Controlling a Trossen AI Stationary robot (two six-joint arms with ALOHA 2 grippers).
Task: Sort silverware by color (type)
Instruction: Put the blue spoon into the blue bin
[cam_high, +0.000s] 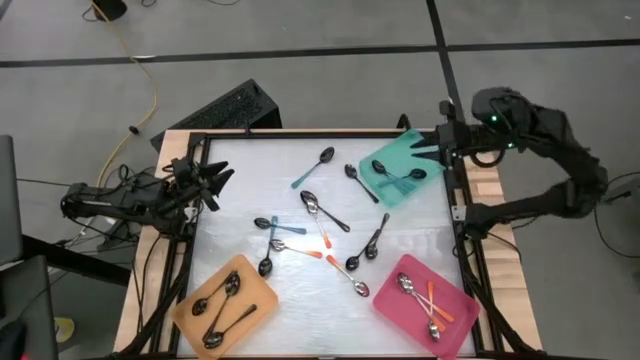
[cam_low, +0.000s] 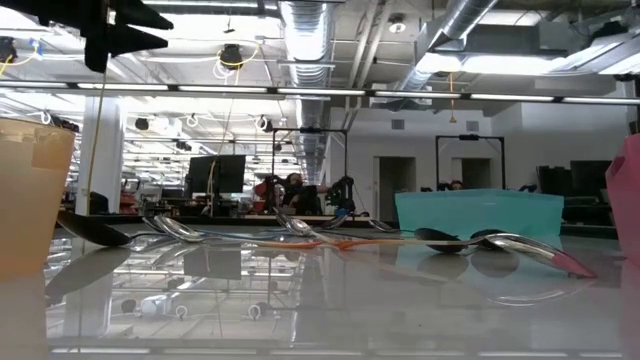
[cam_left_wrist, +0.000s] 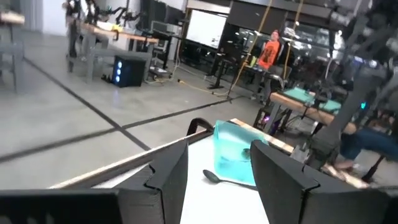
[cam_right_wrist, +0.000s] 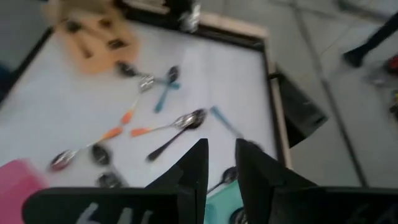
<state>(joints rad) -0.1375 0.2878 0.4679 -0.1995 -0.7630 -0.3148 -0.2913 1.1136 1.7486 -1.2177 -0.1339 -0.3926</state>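
Observation:
The silverware lies scattered over the middle of the white table: a teal-handled spoon (cam_high: 315, 165), dark spoons (cam_high: 360, 182) (cam_high: 375, 238), and orange-handled ones (cam_high: 320, 235) (cam_high: 350, 275). More spoons lie in the orange tray (cam_high: 250, 275), the pink tray (cam_high: 395, 270) and the teal tray (cam_high: 385, 155). My left gripper (cam_high: 215, 180) (cam_left_wrist: 217, 174) hangs open above the table's left edge, holding nothing. My right gripper (cam_high: 425, 150) (cam_right_wrist: 222, 165) is raised over the teal tray's far right corner, its fingers a little apart and empty.
A black frame (cam_high: 300, 132) runs round the table. A black box lies on the floor beyond the far left corner, with cables (cam_high: 140, 110) nearby. In the low view the teal tray (cam_low: 480, 212) stands far right and the orange tray (cam_low: 30, 190) near left.

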